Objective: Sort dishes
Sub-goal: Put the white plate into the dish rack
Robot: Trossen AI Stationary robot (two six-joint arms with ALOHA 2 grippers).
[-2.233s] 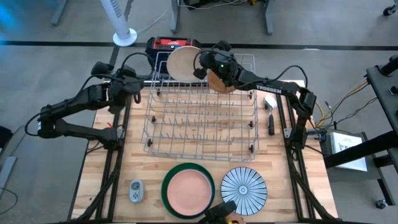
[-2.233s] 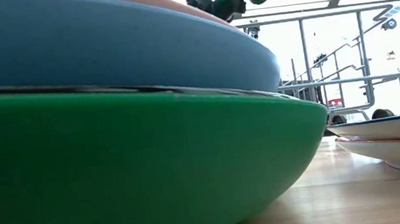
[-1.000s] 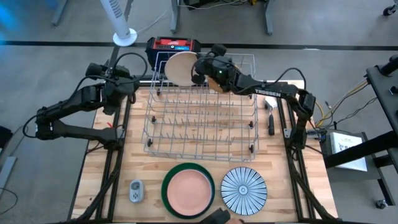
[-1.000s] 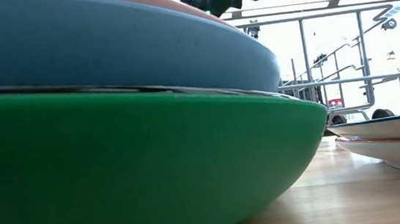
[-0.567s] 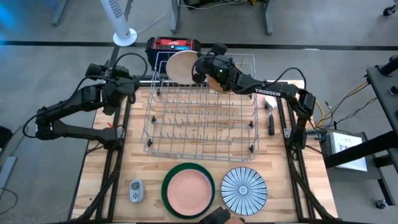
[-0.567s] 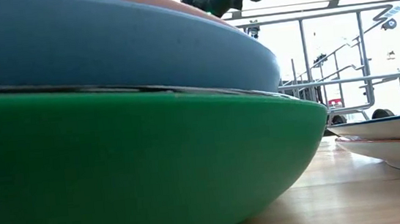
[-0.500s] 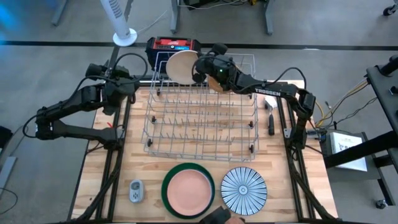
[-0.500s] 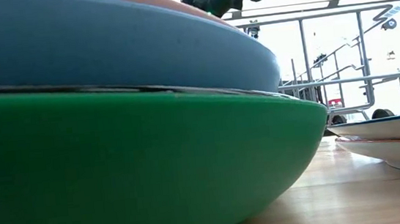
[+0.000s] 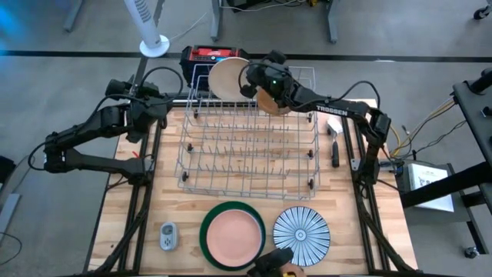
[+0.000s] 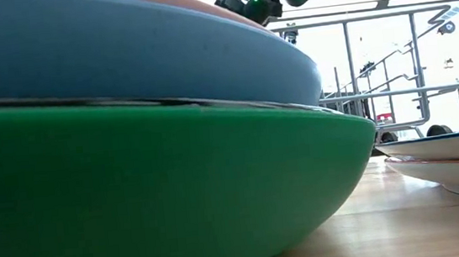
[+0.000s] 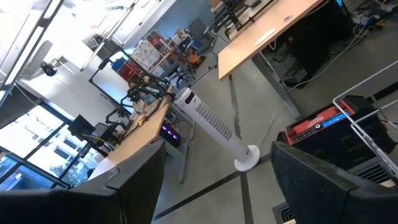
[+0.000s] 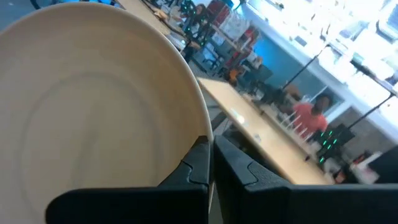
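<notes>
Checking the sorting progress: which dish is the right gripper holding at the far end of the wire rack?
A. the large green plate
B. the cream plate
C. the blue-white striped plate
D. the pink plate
B: the right gripper is shut on the rim of the cream plate, held on edge over the wire rack.

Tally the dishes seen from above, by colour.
cream plate: 1
tan dish: 1
green plate: 1
pink plate: 1
striped plate: 1
Total: 5
</notes>
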